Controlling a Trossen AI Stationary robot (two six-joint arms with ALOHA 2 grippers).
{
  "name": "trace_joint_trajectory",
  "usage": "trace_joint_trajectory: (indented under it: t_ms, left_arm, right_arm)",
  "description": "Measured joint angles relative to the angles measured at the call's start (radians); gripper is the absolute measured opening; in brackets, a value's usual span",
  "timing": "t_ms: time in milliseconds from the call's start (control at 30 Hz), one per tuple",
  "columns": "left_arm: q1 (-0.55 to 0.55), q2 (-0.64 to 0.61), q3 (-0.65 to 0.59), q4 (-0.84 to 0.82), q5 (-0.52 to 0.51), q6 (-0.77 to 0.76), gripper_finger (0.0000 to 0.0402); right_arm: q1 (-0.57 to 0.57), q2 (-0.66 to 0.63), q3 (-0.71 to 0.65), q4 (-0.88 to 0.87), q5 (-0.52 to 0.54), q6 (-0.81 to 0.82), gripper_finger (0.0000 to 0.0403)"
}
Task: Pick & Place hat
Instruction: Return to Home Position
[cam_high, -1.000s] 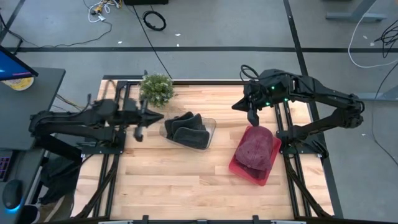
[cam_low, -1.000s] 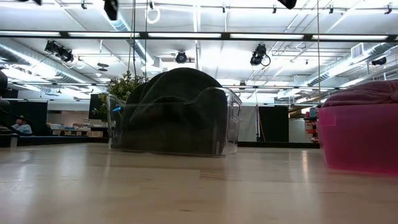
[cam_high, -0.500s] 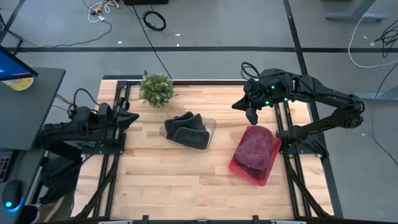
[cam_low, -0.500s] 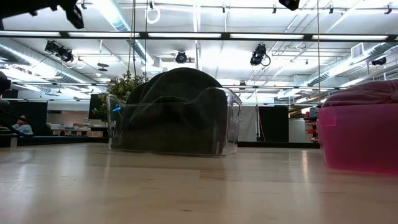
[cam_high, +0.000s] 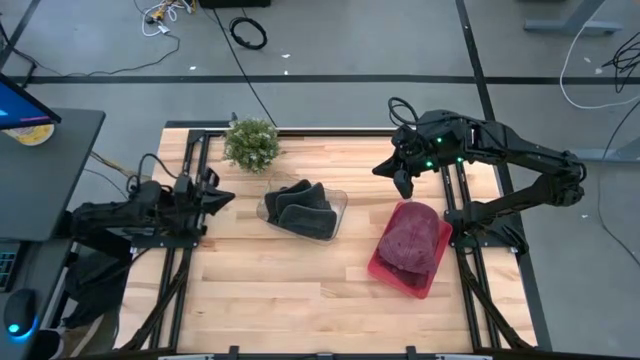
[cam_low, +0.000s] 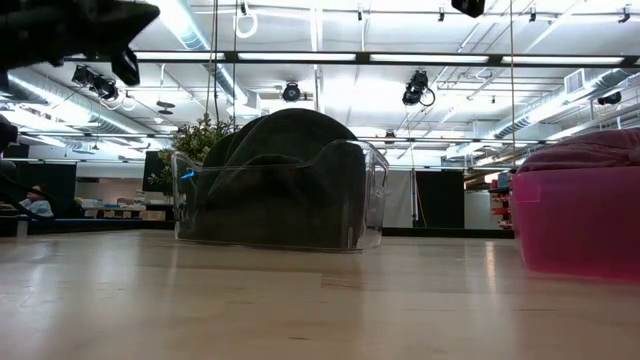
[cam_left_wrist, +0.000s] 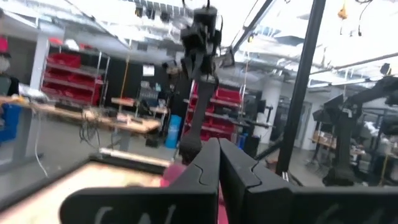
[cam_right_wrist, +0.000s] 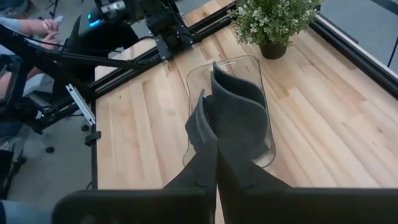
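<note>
Dark grey hats (cam_high: 302, 209) lie in a clear bin (cam_high: 338, 200) at the table's middle, standing up above its rim (cam_low: 280, 180). A maroon hat (cam_high: 411, 238) fills a pink bin (cam_high: 383, 270) at the right. My left gripper (cam_high: 226, 196) is shut and empty, drawn back at the table's left edge; its fingers (cam_left_wrist: 219, 163) point out across the table, slightly upward. My right gripper (cam_high: 403, 184) hangs shut and empty above the table, just beyond the pink bin's far end. It slants down toward the clear bin (cam_right_wrist: 261, 99).
A small potted plant (cam_high: 251, 143) stands at the far edge, left of centre. Dark metal frames (cam_high: 186, 200) run along both side edges of the table. Bare wood (cam_high: 280, 290) lies along the near half. A person's hands (cam_right_wrist: 43, 25) show beyond the left edge.
My left arm has pulled back from beside the clear bin toward the table's left edge and sunk lower, its fingers staying shut. The hats and both bins have not moved.
</note>
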Motion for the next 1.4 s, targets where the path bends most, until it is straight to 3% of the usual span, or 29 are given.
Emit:
trace_joint_trajectory:
  t_ms: [233,500,1033,1400]
  left_arm:
    - [0.000,0.001,-0.091,0.106,0.001,-0.029,0.0003]
    - [0.000,0.001,-0.098,0.075,-0.009,-0.034,0.0007]
    - [0.000,0.002,-0.098,-0.199,0.043,-0.029,0.0003]
    - [0.000,0.003,-0.098,-0.221,0.032,-0.088,0.0006]
  right_arm:
    - [0.000,0.000,0.000,-0.002,0.000,0.000,0.0006]
    - [0.000,0.000,0.000,-0.013,0.000,0.000,0.0006]
    - [0.000,0.000,0.000,-0.067,0.000,-0.026,0.0008]
    - [0.000,-0.001,0.000,-0.095,0.000,-0.024,0.0008]
